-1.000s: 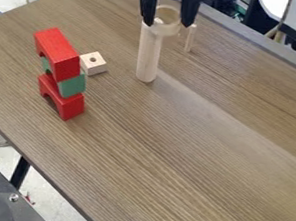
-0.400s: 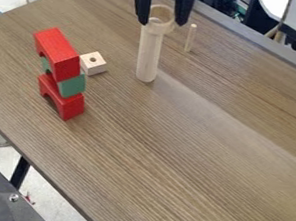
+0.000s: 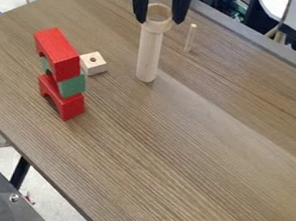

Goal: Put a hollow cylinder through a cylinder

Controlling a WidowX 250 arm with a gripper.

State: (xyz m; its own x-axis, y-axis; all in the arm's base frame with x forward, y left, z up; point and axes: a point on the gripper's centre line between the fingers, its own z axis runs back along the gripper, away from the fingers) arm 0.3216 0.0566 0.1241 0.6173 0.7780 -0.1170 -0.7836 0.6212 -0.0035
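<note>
Gripper (image 3: 159,22) pointing down, fingers clamped on wooden ring (image 3: 161,27); upright cylinder (image 3: 148,56) just below, top at ring, whether inside unclear.

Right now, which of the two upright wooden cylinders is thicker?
The pale wooden cylinder below the gripper; the slender wooden peg to its right is far narrower.

We see fairly bright, even light; a soft, pale sheen slants across the tabletop (image 3: 189,187), from near the upright cylinder's (image 3: 148,57) foot toward the right; the upper red block's (image 3: 57,44) top is brighter than its end.
</note>
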